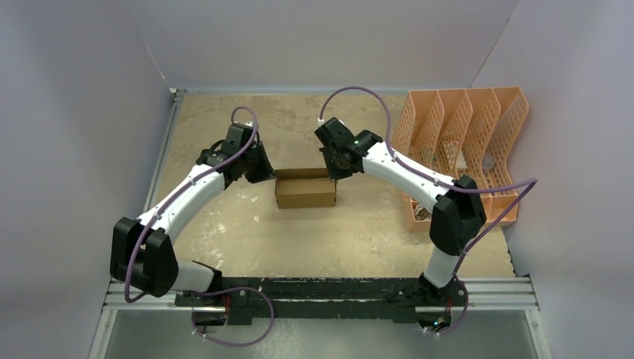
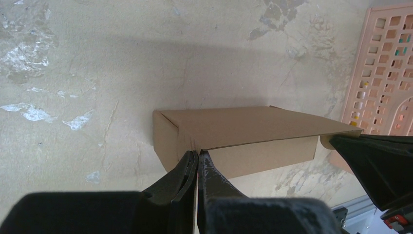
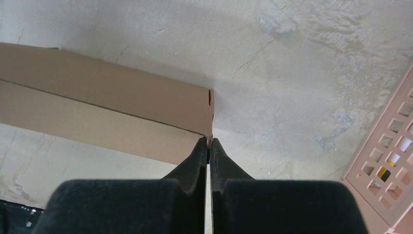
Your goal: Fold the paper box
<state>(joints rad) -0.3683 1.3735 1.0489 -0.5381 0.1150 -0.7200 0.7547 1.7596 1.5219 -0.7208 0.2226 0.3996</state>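
The paper box [image 1: 305, 191] is a small shallow brown cardboard box with its top open, in the middle of the table. My left gripper [image 1: 263, 172] is at its left end. In the left wrist view the gripper [image 2: 198, 153] is shut, with its tips pinching the top edge of the left end wall of the box [image 2: 243, 129]. My right gripper [image 1: 334, 173] is at the box's right end. In the right wrist view the gripper [image 3: 208, 140] is shut on the near right corner of the box [image 3: 97, 97], with a sliver of cardboard between the tips.
A peach-orange perforated file organizer [image 1: 463, 146] stands at the back right, and shows in the left wrist view [image 2: 384, 83] and the right wrist view [image 3: 384, 165]. White walls close in the table on three sides. The right arm's black body [image 2: 380, 165] is at the box's right end.
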